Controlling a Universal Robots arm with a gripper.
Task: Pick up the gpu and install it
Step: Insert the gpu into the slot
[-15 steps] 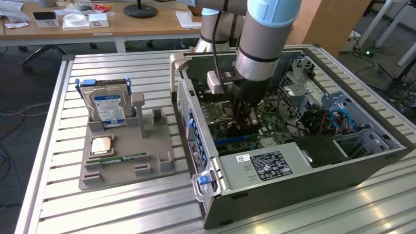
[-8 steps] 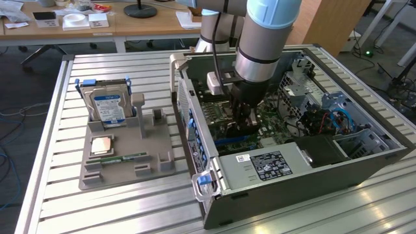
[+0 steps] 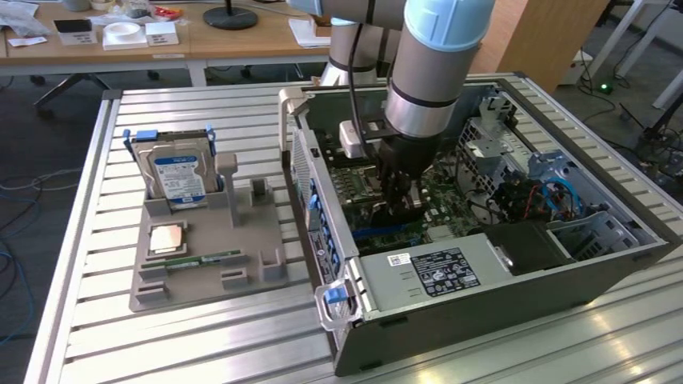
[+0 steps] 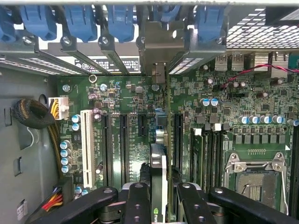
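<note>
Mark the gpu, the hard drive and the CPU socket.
gpu (image 4: 159, 168): wrist view, on the card's edge facing the camera.
hard drive (image 3: 178, 174): exterior view, on its blue-white label.
CPU socket (image 4: 254, 181): wrist view, on its dark centre.

Exterior camera: raised, off the bench (image 3: 213, 336) at its near side, facing down and across. Mid range; it takes in most of the bench, the open computer case (image 3: 513, 308) and my arm (image 3: 433, 72).

Wrist camera: mounted just behind my jaws, facing straight into the case, close over the motherboard (image 4: 131, 116).

Shared between views: motherboard, case interior.
</note>
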